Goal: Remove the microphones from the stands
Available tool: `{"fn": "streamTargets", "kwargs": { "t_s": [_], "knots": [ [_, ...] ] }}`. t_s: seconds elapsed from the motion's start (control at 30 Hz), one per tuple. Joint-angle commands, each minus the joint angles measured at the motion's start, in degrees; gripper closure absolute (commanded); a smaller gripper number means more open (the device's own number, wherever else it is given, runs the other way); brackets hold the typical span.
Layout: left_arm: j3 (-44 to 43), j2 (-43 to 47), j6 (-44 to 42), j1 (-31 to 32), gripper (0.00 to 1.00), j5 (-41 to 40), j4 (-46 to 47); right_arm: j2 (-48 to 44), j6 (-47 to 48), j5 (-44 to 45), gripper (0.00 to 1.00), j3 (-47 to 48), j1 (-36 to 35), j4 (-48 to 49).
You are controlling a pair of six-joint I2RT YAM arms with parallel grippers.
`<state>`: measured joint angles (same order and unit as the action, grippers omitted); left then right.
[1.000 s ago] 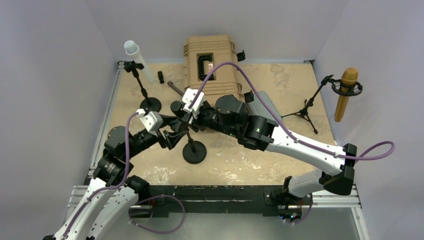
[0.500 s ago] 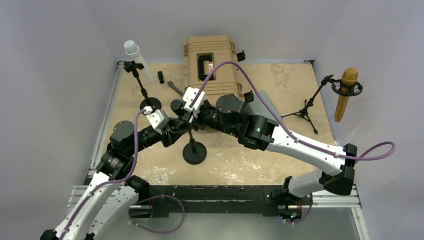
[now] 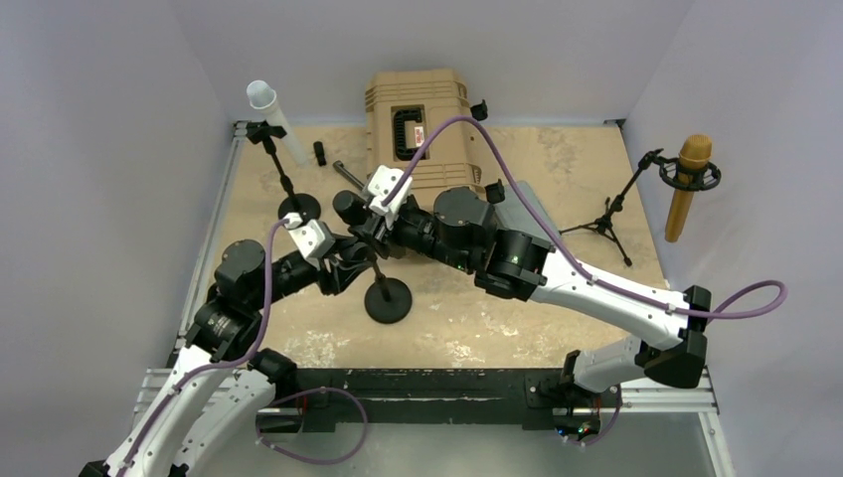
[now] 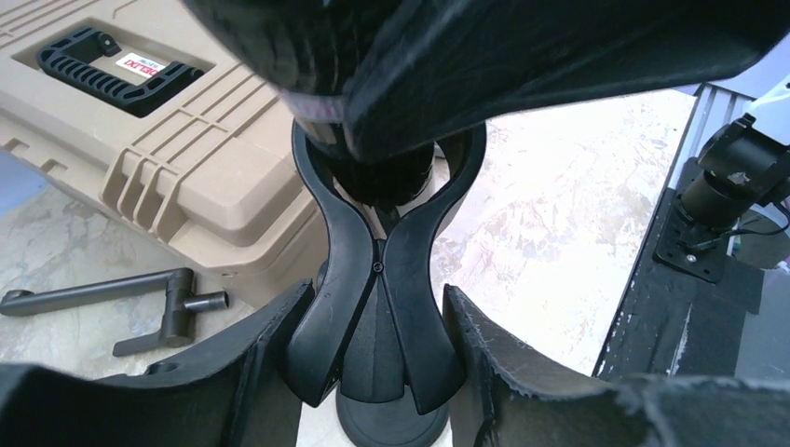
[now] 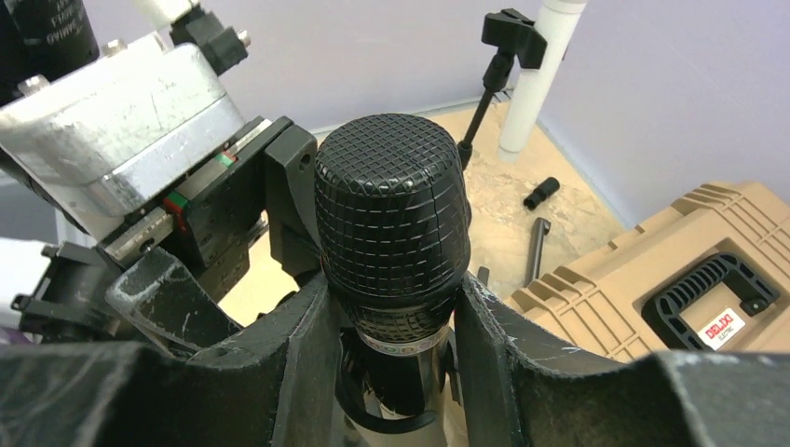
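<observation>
R end effector [image 5: 387,307] snug on mic [image 5: 391,205] — L [image 4: 375,298] on clip [image 4: 340,242]

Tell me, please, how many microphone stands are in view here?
3. A round-base stand in the middle; a second round-base stand back left, near a white tube; a tripod stand far right, carrying a gold microphone. I see no sign of others hidden.

Microphone [image 5: 391,219] between fingers [image 5: 300,372], apparently snug

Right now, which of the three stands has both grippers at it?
The round-based stand in the middle, holding the black microphone; the tripod and the back-left stand are untouched.
</observation>
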<state>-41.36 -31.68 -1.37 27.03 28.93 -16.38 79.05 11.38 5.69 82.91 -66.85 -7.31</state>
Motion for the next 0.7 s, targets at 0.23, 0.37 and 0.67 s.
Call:
{"fn": "streamTargets", "kwargs": {
  "t_s": [0.23,0.37,0.67],
  "knots": [
    [-1.5,-1.0,-2.5,0.1,1.00,-2.9,-3.5,-14.0,-7.4,14.1,1.00,2.5,0.4,19.7],
    [-1.7,-0.9,-2.3,0.1,1.00,-3.5,-3.7,-15.0,-5.3,18.1,1.00,3.2,0.4,22.1],
    [-1.6,1.6,-0.3,0.1,1.00,-14.3,-4.7,-16.6,-2.4,27.9,1.00,3.2,0.4,18.2]
  ]
}}
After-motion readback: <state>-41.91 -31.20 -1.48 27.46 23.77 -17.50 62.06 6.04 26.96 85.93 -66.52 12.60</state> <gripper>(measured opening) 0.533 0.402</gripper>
